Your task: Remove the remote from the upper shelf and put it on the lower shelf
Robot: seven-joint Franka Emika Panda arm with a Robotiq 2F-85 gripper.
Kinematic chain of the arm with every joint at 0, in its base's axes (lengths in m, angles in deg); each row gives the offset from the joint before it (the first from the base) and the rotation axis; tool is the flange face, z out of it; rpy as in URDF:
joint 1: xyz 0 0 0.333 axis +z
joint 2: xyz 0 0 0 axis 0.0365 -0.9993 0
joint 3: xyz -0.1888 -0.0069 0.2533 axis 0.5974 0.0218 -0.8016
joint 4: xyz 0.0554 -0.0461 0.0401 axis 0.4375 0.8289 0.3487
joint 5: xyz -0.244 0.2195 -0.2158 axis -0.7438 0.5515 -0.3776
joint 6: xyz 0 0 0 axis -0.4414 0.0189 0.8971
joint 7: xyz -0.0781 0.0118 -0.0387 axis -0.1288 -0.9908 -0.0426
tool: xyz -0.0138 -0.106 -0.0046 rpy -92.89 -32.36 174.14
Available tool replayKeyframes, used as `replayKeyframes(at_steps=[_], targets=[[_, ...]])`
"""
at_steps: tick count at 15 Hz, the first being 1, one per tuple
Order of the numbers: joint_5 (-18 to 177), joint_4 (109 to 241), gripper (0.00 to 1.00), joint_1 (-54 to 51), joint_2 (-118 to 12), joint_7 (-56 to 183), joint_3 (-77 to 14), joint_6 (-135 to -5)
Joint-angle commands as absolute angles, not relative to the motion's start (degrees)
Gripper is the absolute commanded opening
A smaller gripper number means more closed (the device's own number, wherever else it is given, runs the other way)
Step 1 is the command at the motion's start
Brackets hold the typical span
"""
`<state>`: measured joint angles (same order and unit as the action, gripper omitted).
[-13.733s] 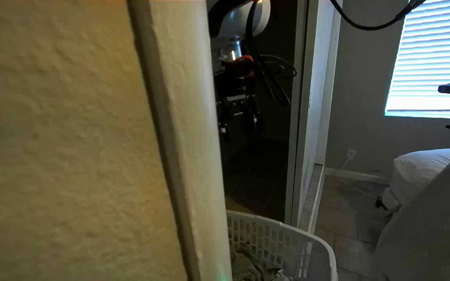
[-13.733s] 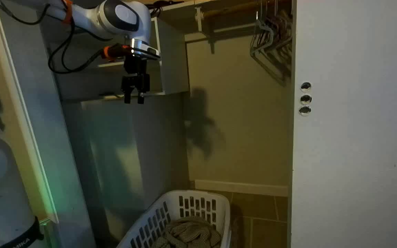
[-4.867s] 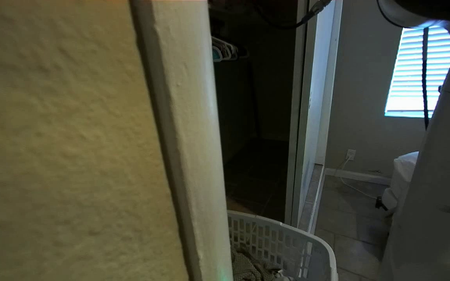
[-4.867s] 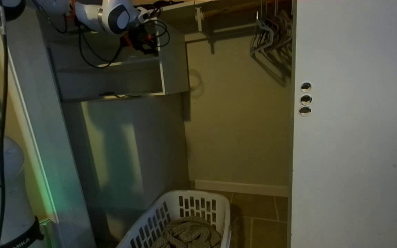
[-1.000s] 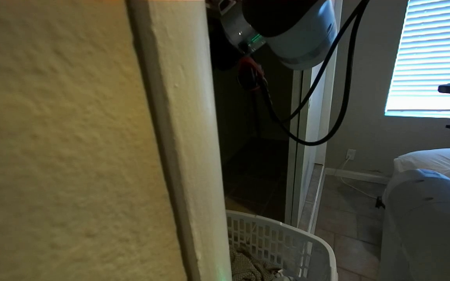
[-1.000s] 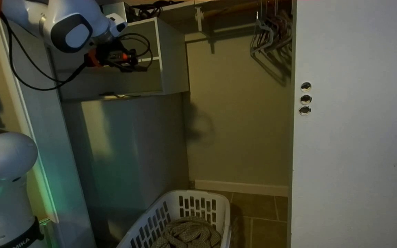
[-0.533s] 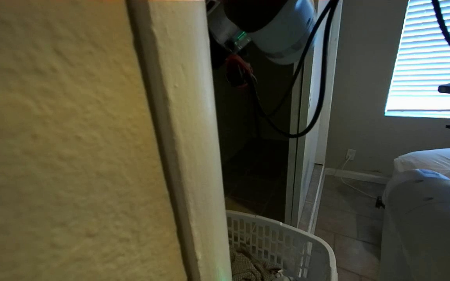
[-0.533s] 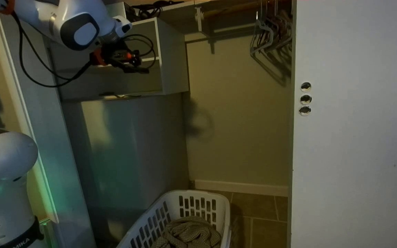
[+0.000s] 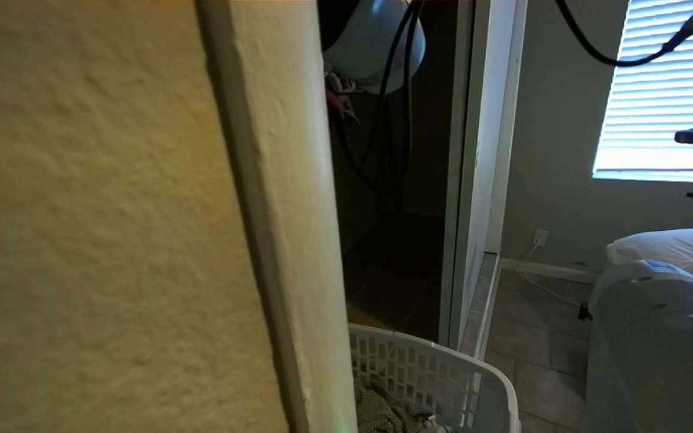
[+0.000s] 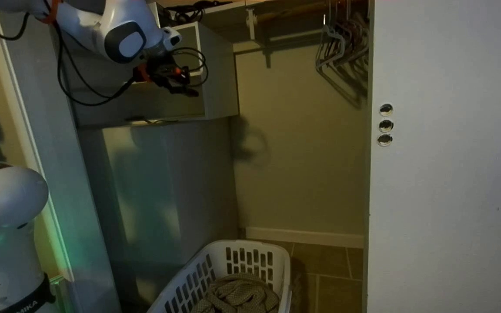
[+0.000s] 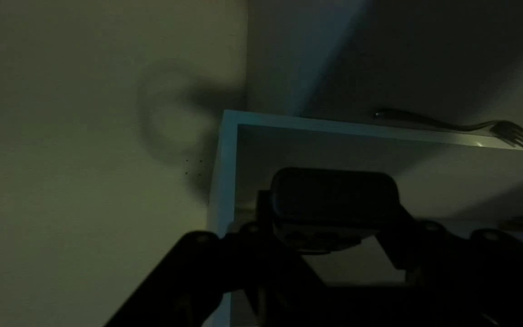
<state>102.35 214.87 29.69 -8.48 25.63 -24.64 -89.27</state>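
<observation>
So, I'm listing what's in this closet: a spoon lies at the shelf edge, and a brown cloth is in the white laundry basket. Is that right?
Not quite: what lies at the shelf edge is a fork, not a spoon, as the wrist view shows. The brown cloth is in the white laundry basket, as you say.

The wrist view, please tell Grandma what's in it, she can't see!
The robot's gripper seems to hold what may be the black remote, in dim light. Higher in the picture, a fork lies partly over a pale shelf edge.
</observation>
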Motion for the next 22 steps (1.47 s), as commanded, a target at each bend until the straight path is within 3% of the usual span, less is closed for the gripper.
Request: replayKeyframes(at_steps=[1, 15, 22], targets=[[104.8, 208.8, 0.31, 29.7, -14.9, 24.3, -25.4, -87.6], [101.9, 201.3, 0.31, 17.9, -28.2, 26.8, -35.7, -90.5], [102.5, 199.8, 0.31, 17.6, -30.6, 29.2, -36.8, -90.7]])
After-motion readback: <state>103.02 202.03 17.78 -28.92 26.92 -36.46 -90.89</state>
